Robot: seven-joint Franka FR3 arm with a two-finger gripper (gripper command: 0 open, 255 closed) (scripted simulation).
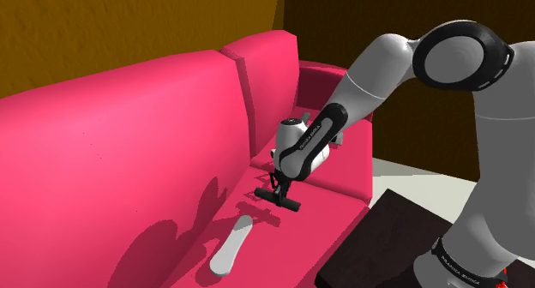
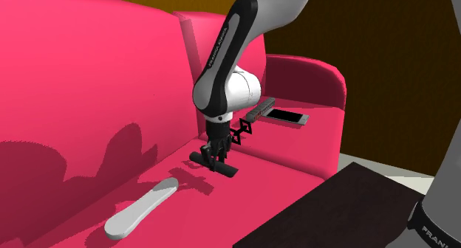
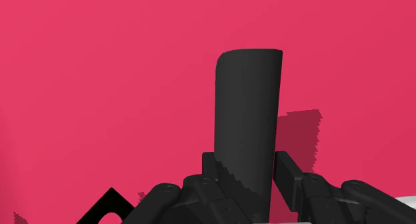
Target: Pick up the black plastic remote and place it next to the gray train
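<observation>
The black remote (image 3: 247, 123) is a long dark bar clasped crosswise between my two fingers (image 3: 287, 171). In the second exterior view my gripper (image 2: 215, 159) points straight down and is shut on the remote (image 2: 229, 169), which hangs level just above the pink sofa seat (image 2: 281, 173) and throws a shadow below it. The shoulder view has the gripper (image 1: 279, 189) and remote (image 1: 291, 202) near the seat's middle. A dark gray train-like piece (image 2: 260, 110) lies farther back on the seat, near the armrest and behind my arm.
A pale elongated object (image 2: 140, 208) (image 1: 230, 246) lies on the seat close to the remote. A flat light slab (image 2: 285, 116) rests beside the gray piece. The sofa's backrest (image 1: 129, 149) rises alongside. A dark stand top (image 1: 386, 243) borders the sofa front.
</observation>
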